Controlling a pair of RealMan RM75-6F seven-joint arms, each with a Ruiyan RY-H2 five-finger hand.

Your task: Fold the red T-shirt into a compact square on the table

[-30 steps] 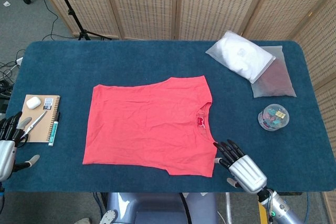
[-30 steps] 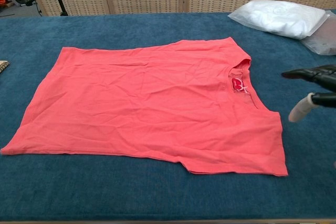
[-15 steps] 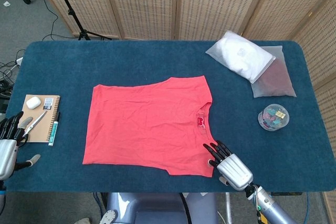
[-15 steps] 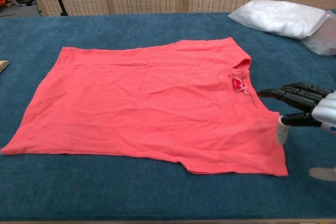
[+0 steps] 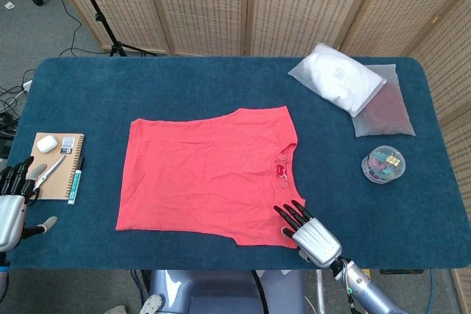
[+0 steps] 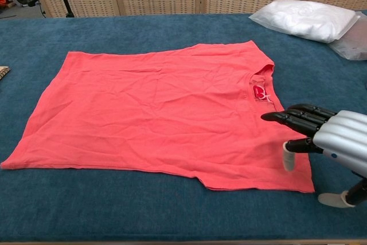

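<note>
Shirt [image 5: 210, 173] lies flat and unfolded mid-table; our right hand [image 5: 307, 230], fingers apart and empty, hovers over its near shoulder corner beside the collar, so we should pinch both fabric layers at that corner before lifting across.

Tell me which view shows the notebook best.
The head view: the notebook lies whole at the table's left end, beside the left hand. The chest view catches only a corner of it at its left edge.
</note>
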